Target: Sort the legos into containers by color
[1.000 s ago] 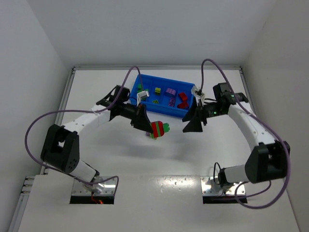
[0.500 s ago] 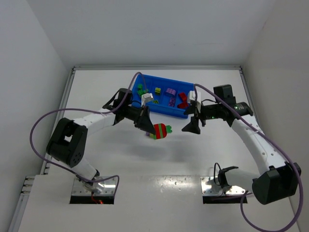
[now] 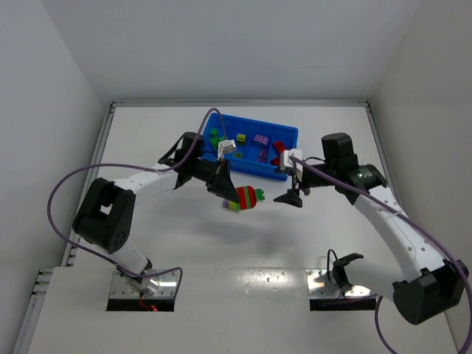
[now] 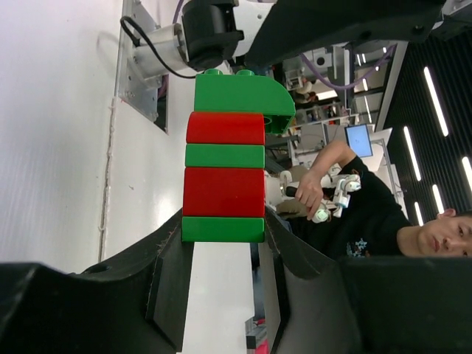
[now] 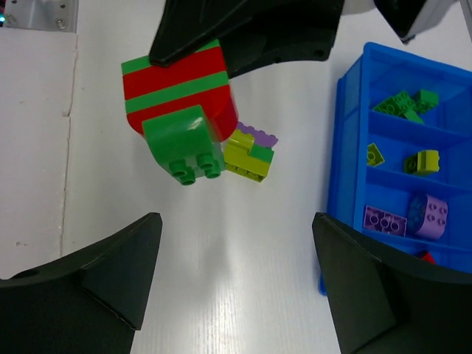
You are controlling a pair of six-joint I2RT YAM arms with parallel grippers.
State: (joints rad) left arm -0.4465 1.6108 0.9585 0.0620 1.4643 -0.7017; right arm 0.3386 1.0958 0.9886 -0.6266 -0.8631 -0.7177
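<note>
Near red-green stack [image 5: 181, 85], right wrist shows yellow-green cluster [image 5: 248, 156].

White arms [image 3: 140, 180] carry black joints [image 3: 103, 218] and purple cables [image 3: 50, 210]

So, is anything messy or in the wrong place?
Yes. A small yellow-green, green and purple clump lies on the table, outside the blue tray, with its colours stuck together. The left gripper holds a red-and-green stack that is mixed too.
</note>
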